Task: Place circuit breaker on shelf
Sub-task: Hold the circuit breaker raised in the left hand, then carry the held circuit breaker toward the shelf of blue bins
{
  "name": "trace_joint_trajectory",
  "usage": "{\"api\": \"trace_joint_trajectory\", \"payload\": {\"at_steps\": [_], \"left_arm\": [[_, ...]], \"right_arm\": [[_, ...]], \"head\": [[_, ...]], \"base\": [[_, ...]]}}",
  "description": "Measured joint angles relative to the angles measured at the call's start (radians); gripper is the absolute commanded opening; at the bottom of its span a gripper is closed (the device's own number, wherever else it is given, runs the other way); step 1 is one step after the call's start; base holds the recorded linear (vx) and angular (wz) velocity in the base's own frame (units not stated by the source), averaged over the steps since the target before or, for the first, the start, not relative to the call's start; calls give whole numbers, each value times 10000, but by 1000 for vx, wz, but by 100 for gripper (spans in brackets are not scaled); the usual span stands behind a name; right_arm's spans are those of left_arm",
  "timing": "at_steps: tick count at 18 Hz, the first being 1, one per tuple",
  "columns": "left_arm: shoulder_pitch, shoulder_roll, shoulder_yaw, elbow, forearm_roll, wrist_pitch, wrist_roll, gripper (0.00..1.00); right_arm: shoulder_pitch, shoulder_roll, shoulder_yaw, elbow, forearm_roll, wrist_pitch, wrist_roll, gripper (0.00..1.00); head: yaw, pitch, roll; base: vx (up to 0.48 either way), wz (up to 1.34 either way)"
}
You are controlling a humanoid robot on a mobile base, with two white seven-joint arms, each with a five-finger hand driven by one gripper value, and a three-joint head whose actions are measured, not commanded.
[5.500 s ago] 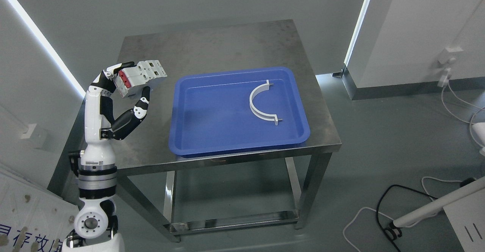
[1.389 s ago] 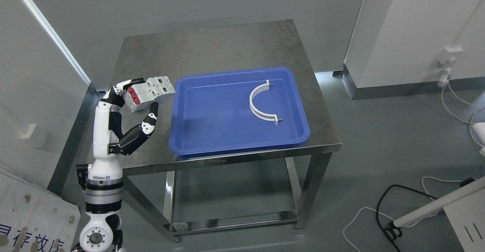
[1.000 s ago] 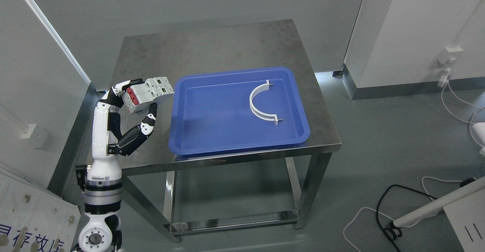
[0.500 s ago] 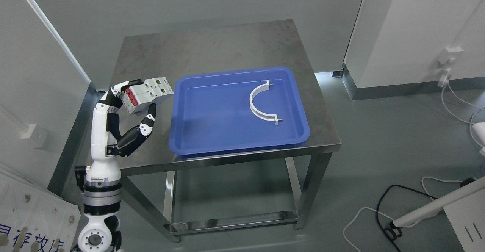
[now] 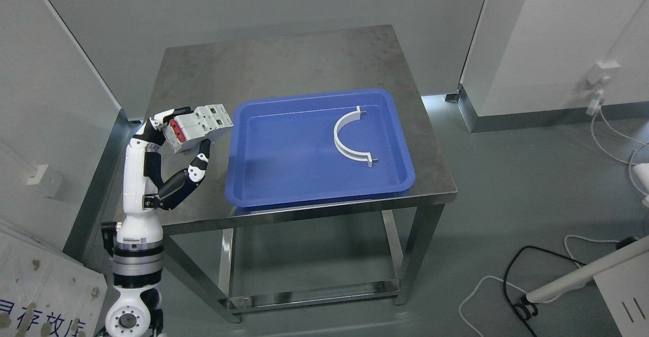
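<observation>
A white circuit breaker (image 5: 200, 127) with red switch levers is held up in my left hand (image 5: 178, 137), whose fingers are shut around it. The hand hovers above the left part of the steel table (image 5: 284, 61), just left of the blue tray (image 5: 263, 185). My left arm rises from the lower left of the picture. Part of a white storage rack shows at the lower left. My right arm is out of view.
A white curved bracket (image 5: 349, 138) lies in the right half of the blue tray. The table has a lower rail (image 5: 309, 294). Cables (image 5: 512, 289) lie and a white table leg stands on the floor at the lower right. Grey walls stand to the left and behind.
Since 5.5 s ago the left hand with the breaker has moved right and down toward the tray's left edge. Over the last second it has barely shifted; the camera has drifted slightly.
</observation>
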Motion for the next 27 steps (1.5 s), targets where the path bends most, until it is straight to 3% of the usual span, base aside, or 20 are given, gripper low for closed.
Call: {"api": "trace_joint_trajectory", "payload": {"at_steps": [27], "left_arm": [[191,0,70,-7,-3,-51,0,13]], "right_arm": [[0,0,0,0,0,0,11,100]], "head": [[0,-2,0]], "base": [[-120,-16]]}}
